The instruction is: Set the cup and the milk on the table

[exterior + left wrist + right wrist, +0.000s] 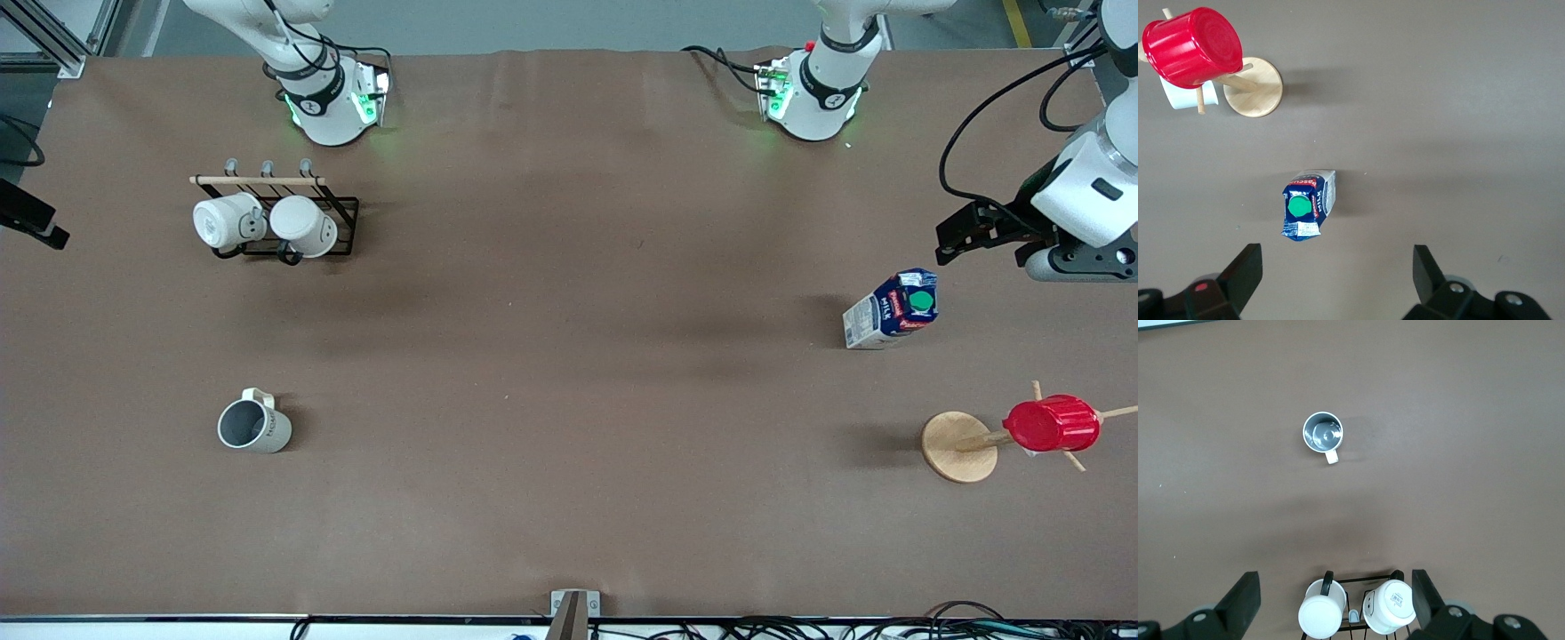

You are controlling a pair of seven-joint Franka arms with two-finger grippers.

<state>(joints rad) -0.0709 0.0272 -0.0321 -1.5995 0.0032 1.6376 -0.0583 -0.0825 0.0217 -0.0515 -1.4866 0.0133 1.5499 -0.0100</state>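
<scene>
The cup (253,427) stands upright on the table (569,356) toward the right arm's end, nearer the front camera than the mug rack; it also shows in the right wrist view (1323,432), grey inside up. The milk (892,309) stands on the table toward the left arm's end, green cap up, and shows in the left wrist view (1307,203). My left gripper (949,238) hangs open and empty in the air beside the milk, its fingers (1245,270) wide apart. My right gripper (1336,583) is open and empty high over the rack; the front view shows only part of it, at the left edge.
A black wire rack (342,222) holds two white mugs (227,222), farther from the front camera than the cup. A wooden mug tree with a round disc base (958,446) carries a red ribbed cup (1052,423), nearer the front camera than the milk.
</scene>
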